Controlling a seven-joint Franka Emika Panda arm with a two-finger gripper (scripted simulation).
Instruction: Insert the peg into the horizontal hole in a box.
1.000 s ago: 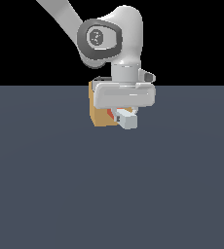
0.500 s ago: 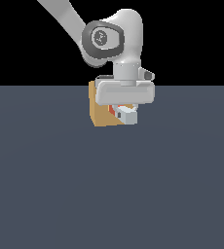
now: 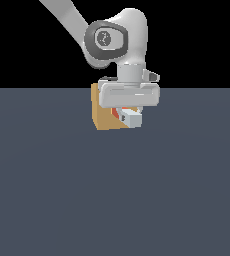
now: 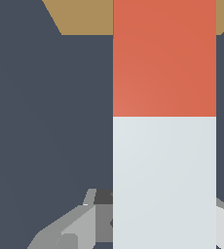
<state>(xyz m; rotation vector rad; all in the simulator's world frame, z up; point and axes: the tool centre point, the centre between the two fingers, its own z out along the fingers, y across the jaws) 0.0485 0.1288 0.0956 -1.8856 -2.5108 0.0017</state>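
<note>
Holding: gripper (image 3: 129, 114) clamped on peg (image 4: 164, 121) at its white half; red half points toward box (image 3: 105, 116); hole hidden behind arm; grey floor (image 3: 112, 200) beneath

My arm descends from the exterior view's upper left, wrist bent so the hand points straight down. My gripper (image 3: 129, 116) is closed on the peg (image 4: 164, 126), a finger (image 4: 80, 224) visible on each side of its white half.
</note>
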